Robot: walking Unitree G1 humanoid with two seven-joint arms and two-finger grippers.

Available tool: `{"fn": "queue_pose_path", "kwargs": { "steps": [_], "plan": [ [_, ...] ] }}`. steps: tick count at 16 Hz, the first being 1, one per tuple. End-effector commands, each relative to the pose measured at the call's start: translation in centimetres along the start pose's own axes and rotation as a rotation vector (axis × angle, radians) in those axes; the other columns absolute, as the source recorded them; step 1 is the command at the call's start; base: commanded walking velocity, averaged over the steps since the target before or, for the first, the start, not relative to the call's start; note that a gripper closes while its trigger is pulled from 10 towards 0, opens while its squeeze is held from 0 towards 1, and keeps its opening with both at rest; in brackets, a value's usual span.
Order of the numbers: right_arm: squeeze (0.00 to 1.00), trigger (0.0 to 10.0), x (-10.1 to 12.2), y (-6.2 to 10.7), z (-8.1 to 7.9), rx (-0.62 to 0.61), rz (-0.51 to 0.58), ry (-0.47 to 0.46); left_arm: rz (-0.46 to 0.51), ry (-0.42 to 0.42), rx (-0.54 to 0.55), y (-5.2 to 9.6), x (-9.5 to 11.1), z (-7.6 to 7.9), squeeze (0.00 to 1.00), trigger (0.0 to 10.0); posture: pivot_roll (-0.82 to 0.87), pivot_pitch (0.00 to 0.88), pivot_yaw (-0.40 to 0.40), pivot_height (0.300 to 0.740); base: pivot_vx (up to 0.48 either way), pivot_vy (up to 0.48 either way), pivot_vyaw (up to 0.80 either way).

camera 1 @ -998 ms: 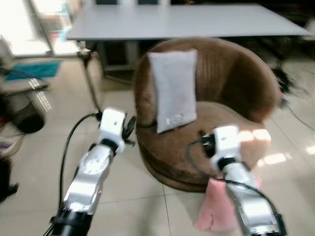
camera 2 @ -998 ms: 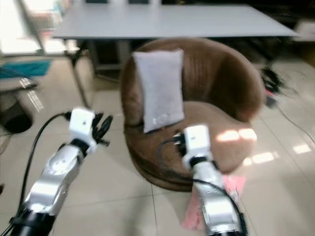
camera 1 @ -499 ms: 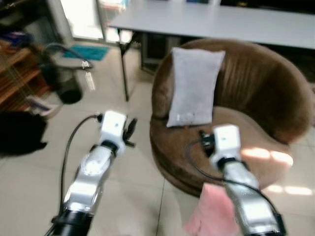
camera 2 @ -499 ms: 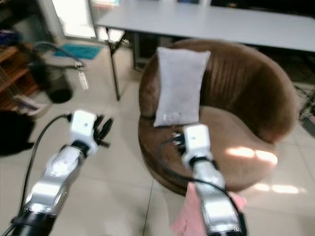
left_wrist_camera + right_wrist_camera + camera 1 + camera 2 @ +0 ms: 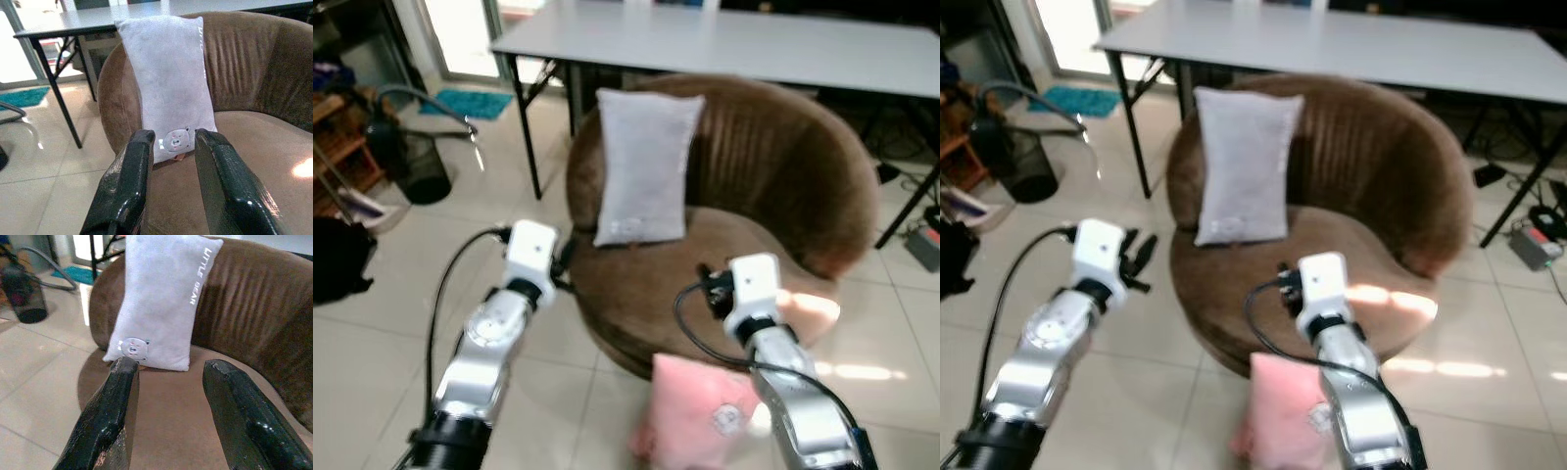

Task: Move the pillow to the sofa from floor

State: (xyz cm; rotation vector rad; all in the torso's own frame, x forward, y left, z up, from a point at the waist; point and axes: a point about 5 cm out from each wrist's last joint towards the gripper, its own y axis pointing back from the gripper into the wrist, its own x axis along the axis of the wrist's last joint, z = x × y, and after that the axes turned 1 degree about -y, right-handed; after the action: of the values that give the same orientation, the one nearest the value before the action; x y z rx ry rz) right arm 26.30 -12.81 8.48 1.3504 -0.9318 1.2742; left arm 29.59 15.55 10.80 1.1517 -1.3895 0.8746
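**Presently on hand: room contents, largest first**

Presently listed, by size:

1. Desk (image 5: 724,44): long, grey top on black legs, standing behind the sofa.
2. Sofa (image 5: 773,196): round brown tub seat with a ribbed back. Its seat cushion is mostly bare in front of the robot.
3. Grey pillow (image 5: 644,162): upright, leaning on the sofa back at the robot's left side, with a small bear patch near its lower edge. Already on the sofa.
4. Pink pillow (image 5: 695,421): the task's item, lying on the tiled floor just in front of the sofa base, below and partly behind the right arm. Judged light, soft and easily squashed, and unlikely to slip. A corner or the near edge pinched deep into the stuffing would likely serve best, since a shallow pinch may catch fabric alone and let the rest sag.
5. Left gripper (image 5: 168,188): raised beside the sofa's left flank. Its fingers are parted by a narrow gap and hold nothing.
6. Right gripper (image 5: 171,416): raised over the front of the seat. Its fingers are spread wide and hold nothing.
7. Black bin (image 5: 411,162): on the floor, far left.
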Motion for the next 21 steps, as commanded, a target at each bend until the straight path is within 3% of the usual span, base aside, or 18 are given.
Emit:
{"fn": "queue_pose_path", "kwargs": {
  "steps": [1, 4, 6, 9, 21],
  "plan": [
    [0.00, 10.0, 0.1, 0.0, 0.8, -0.014, 0.000, 0.008, 0.012, -0.004, -0.011, -0.3, 0.4, 0.3, 0.00, 10.0, -0.04, 0.000, 0.031, 0.740, 0.000, -0.480, 0.00],
    [0.00, 10.0, 0.1, 0.0, 0.8, -0.012, 0.002, 0.004, 0.025, 0.028, 0.005, -0.3, 0.4, 0.2, 0.00, 10.0, -0.04, 0.000, 0.030, 0.740, 0.000, -0.286, 0.00],
    [0.00, 10.0, 0.1, -0.1, 0.7, -0.012, -0.002, -0.003, 0.053, 0.000, 0.024, -0.3, 0.6, -0.1, 0.00, 10.0, -0.04, 0.000, 0.029, 0.740, 0.000, 0.000, 0.00],
    [0.00, 10.0, 0.1, -0.1, 0.8, -0.014, 0.000, -0.006, 0.075, -0.066, 0.019, 0.1, 0.0, -0.2, 0.00, 10.0, -0.04, 0.000, 0.030, 0.710, 0.000, 0.000, 0.00],
    [0.00, 10.0, 0.1, 0.0, 0.7, -0.009, 0.004, -0.001, 0.107, -0.067, -0.005, 0.6, -0.3, 0.1, 0.00, 10.0, -0.04, 0.000, 0.022, 0.590, 0.000, 0.000, 0.00]
  ]
}}
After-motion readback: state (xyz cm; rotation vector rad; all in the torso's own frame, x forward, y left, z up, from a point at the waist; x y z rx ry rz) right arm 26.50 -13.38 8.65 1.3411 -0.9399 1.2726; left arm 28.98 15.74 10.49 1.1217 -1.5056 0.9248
